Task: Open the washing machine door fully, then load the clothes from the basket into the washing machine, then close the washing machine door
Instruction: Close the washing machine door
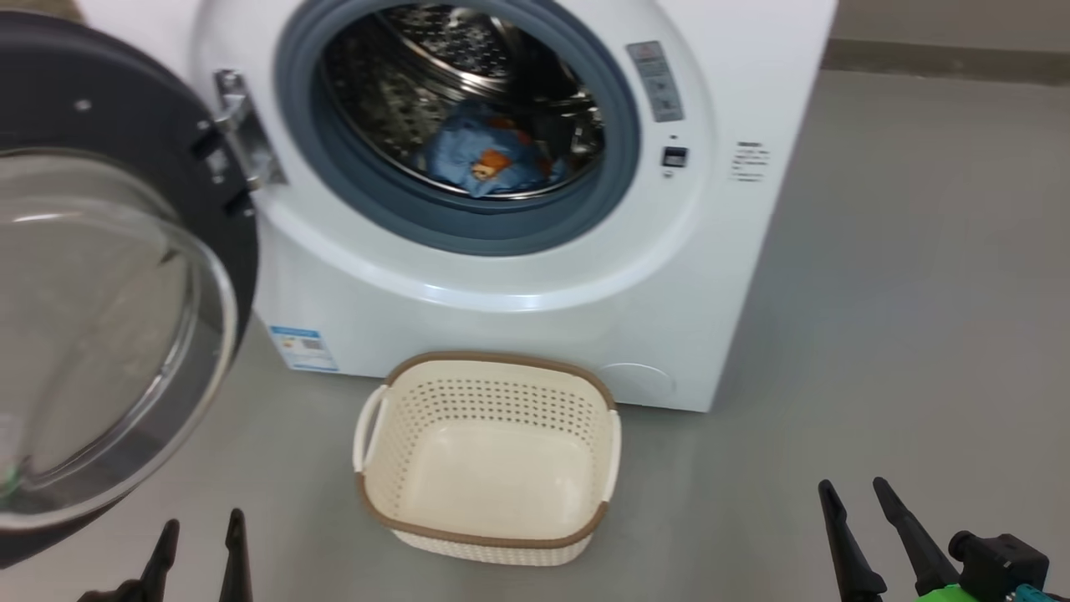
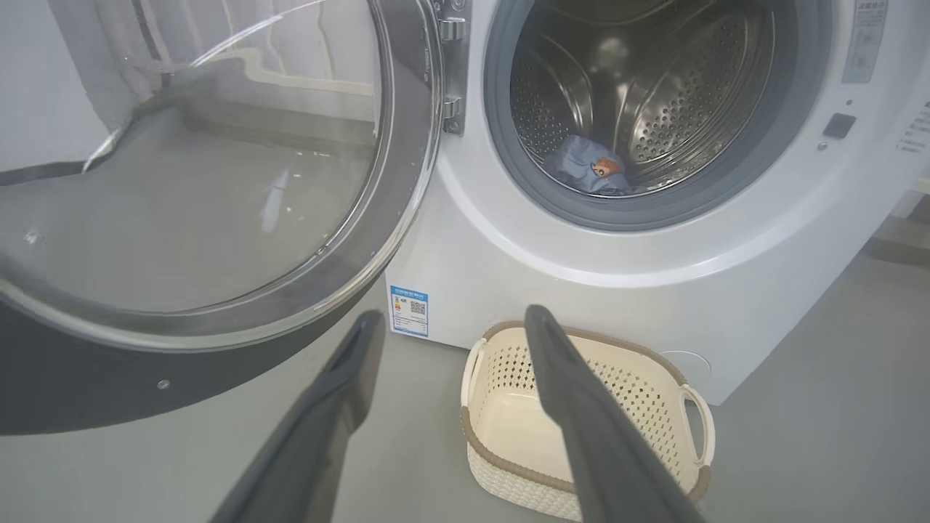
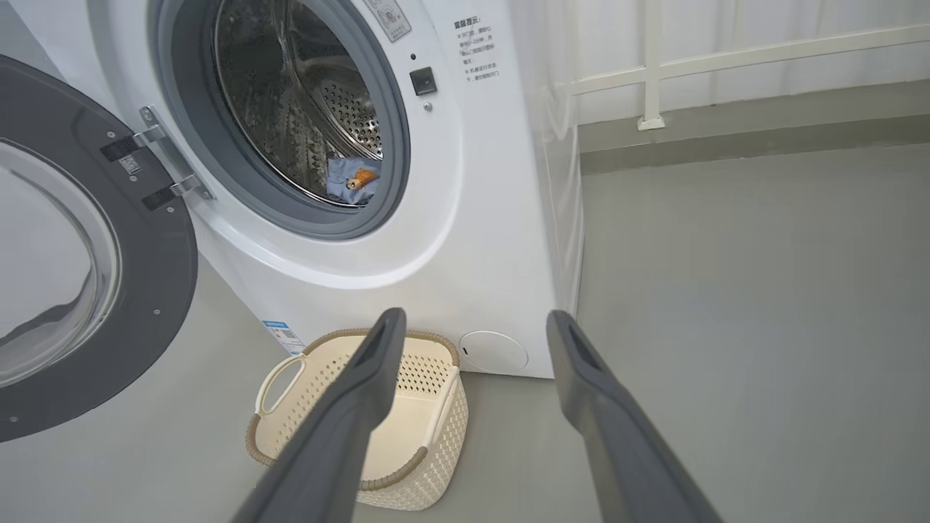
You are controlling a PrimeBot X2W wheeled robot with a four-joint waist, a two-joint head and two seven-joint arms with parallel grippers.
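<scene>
Both hung with fingers spread, holding nothing: our left gripper (image 1: 204, 518) and right gripper (image 1: 853, 483).
We saw the clothes (image 1: 489, 159) lying low in the drum (image 1: 451, 50) of the washing machine (image 1: 518, 334), whose door (image 1: 109, 109) stood swung wide on the left; the basket (image 1: 493, 358) sat empty on the floor (image 1: 878, 293) just before it.

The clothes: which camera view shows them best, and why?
The head view: the clothes look largest there, blue with an orange print. Both wrist views show a small blue patch low in the drum.
</scene>
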